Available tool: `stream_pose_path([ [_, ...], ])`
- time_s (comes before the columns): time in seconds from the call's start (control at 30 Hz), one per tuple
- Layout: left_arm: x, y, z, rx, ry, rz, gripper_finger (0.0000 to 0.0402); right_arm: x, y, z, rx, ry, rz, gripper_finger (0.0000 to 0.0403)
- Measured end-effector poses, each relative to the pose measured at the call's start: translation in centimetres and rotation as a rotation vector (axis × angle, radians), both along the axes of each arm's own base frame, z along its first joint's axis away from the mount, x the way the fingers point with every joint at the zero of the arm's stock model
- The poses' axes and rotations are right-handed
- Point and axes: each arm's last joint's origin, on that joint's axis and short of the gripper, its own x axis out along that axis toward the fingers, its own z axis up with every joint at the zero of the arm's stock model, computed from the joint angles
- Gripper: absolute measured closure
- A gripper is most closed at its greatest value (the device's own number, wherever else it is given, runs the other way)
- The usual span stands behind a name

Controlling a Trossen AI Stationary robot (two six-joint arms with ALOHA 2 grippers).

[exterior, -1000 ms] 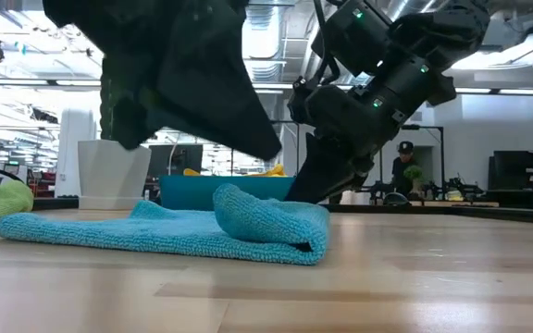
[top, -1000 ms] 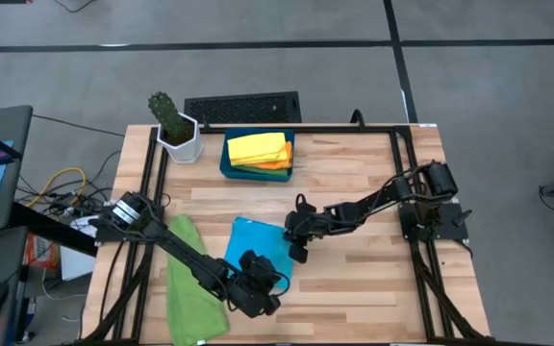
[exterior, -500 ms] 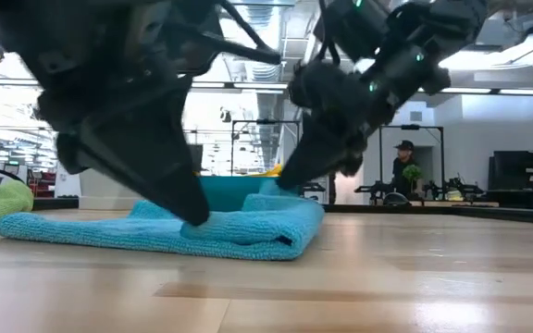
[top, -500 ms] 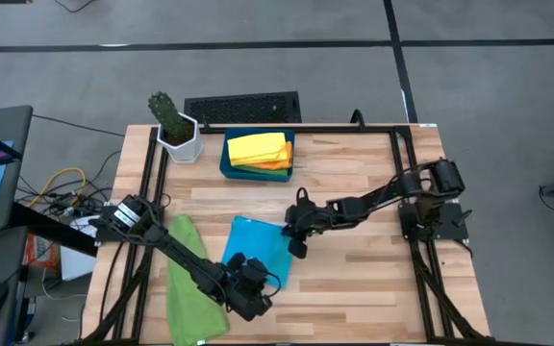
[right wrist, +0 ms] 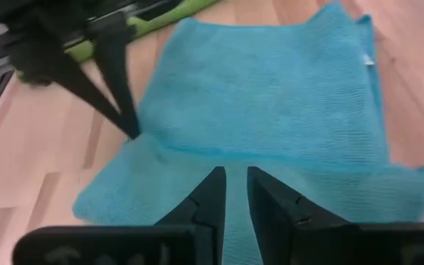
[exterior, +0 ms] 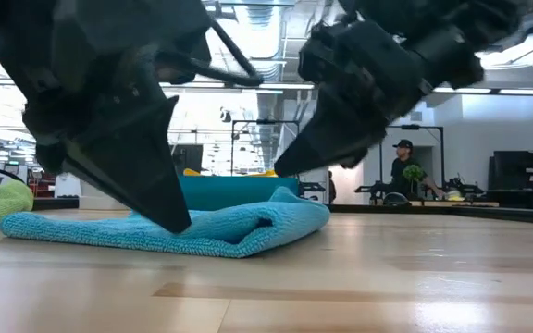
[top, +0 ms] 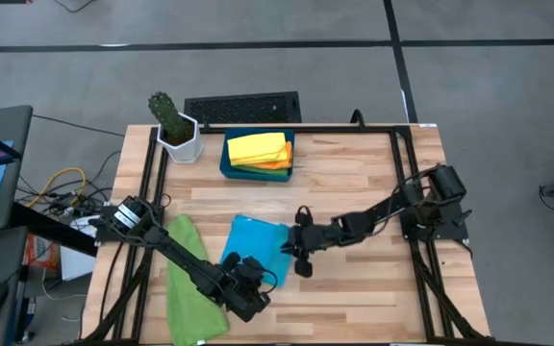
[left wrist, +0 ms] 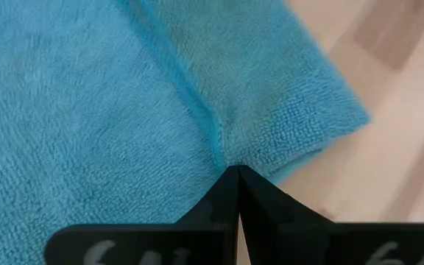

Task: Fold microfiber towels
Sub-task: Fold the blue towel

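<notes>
The sky-blue towel (top: pixel 256 242) lies on the table's near middle, partly folded over itself, with a low raised fold (exterior: pixel 285 199) at its right end. My left gripper (top: pixel 241 269) is shut, its tips down on the towel's near part (left wrist: pixel 235 171). My right gripper (top: pixel 293 258) hovers just over the raised fold (right wrist: pixel 235 177), its fingers a narrow gap apart. I cannot tell whether it touches the cloth. A green towel (top: pixel 192 279) lies flat at the near left. My left gripper presses its shut fingertips (exterior: pixel 176 225) down on the blue towel near its near edge, at a crease (left wrist: pixel 210 136) that runs up to the tips. It comes from above, slanting. The cloth lies flat on the table under the tips.
A dark teal tray (top: pixel 227 168) at the far middle holds a folded yellow towel (top: pixel 256 147) on an orange one (top: pixel 279 163). A potted cactus (top: pixel 176 135) stands at the far left. Bare wood lies right of the blue towel. A person (exterior: pixel 405 171) stands far behind.
My left gripper has come down from above and set its shut tips on the blue towel. My right gripper has gone toward the table's near edge. The towel's raised, rolled-over right end has flattened to a low fold.
</notes>
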Motion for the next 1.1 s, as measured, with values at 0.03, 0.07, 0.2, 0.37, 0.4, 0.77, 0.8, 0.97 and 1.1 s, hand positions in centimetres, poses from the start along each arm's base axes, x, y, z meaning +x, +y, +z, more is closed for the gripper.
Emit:
stream_pose_path([
  [0.03,0.0,0.0,-0.2,-0.005,0.007,0.003,0.0401,0.0,0.3,-0.5,-0.006,-0.006,-0.007,0.0321],
  [0.07,-0.1,-0.1,-0.4,-0.009,0.012,0.005,0.0401,0.0,0.6,-1.0,-0.012,-0.001,-0.013,0.0321],
  [0.2,-0.1,-0.7,-0.6,-0.045,-0.008,0.014,0.0401,0.2,0.8,-3.5,-0.025,0.037,-0.025,0.0321],
  [0.37,-0.6,-0.9,2.2,-0.031,-0.129,0.052,0.0401,0.6,1.0,-4.9,0.025,0.030,-0.054,0.0321],
  [0.4,-0.6,-0.8,2.9,-0.028,-0.163,0.067,0.0401,0.6,1.0,-4.9,0.032,0.031,-0.052,0.0321],
  [0.77,2.4,-1.9,2.7,0.046,-0.422,-0.012,0.0401,0.6,1.2,-4.7,0.030,0.017,-0.054,0.0321],
  [0.8,2.7,-1.8,2.2,0.045,-0.422,-0.007,0.0402,0.6,1.2,-4.7,0.030,0.016,-0.054,0.0321],
  [0.97,3.1,-1.3,-1.2,0.014,-0.347,0.033,0.0402,0.6,1.3,-4.7,0.030,0.016,-0.053,0.0321],
  [1.1,3.1,-1.5,-2.7,-0.055,-0.293,0.023,0.0402,0.6,1.3,-4.7,0.030,0.015,-0.052,0.0321],
])
